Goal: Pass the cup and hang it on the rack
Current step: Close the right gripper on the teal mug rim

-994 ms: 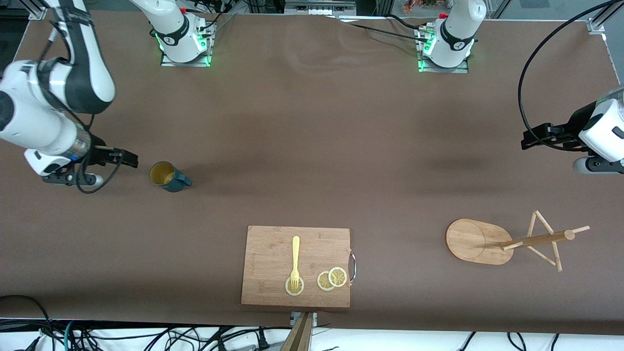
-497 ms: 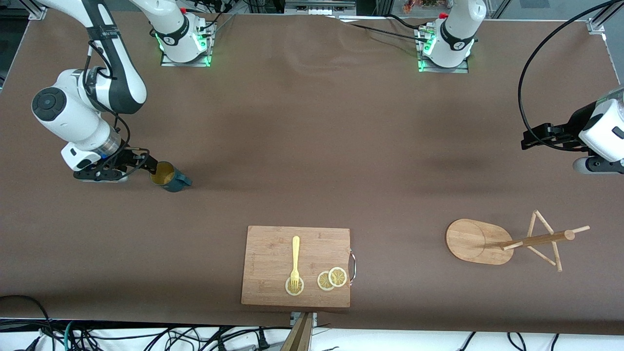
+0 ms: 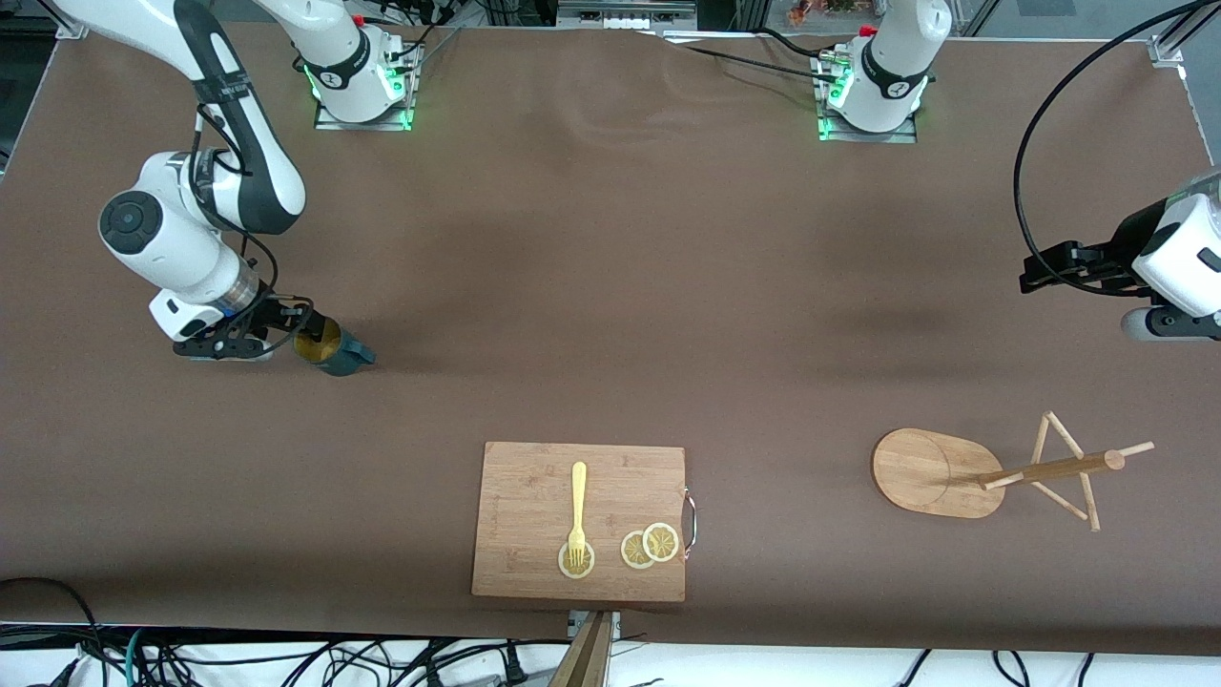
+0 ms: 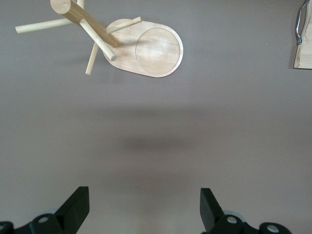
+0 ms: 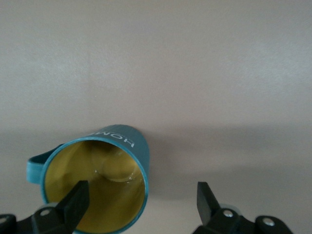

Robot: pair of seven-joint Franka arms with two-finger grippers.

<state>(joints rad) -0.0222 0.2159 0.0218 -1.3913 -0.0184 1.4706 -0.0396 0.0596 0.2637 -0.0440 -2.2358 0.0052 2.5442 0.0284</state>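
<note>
The cup (image 3: 336, 351), dark teal with a yellowish inside, stands on the brown table toward the right arm's end, its handle turned away from my right gripper (image 3: 300, 329). That gripper is open at the cup's rim. In the right wrist view the cup (image 5: 105, 180) has one finger over its mouth and the other outside its wall, so the right gripper (image 5: 141, 192) straddles the rim. The rack (image 3: 930, 472), an oval wooden base with a pole and thin pegs, sits toward the left arm's end. My left gripper (image 3: 1035, 269) waits open in the air, and the rack (image 4: 156, 46) shows in its view ahead of the left gripper (image 4: 144, 195).
A bamboo cutting board (image 3: 534, 477) with a yellow fork (image 3: 577, 510) and lemon slices (image 3: 649, 546) lies near the front edge, between cup and rack. A metal handle (image 4: 298, 24) of that board shows at the edge of the left wrist view.
The right arm has swung in from the table's end and brought its open gripper up to the cup's rim. The cup, rack and left arm have not moved.
</note>
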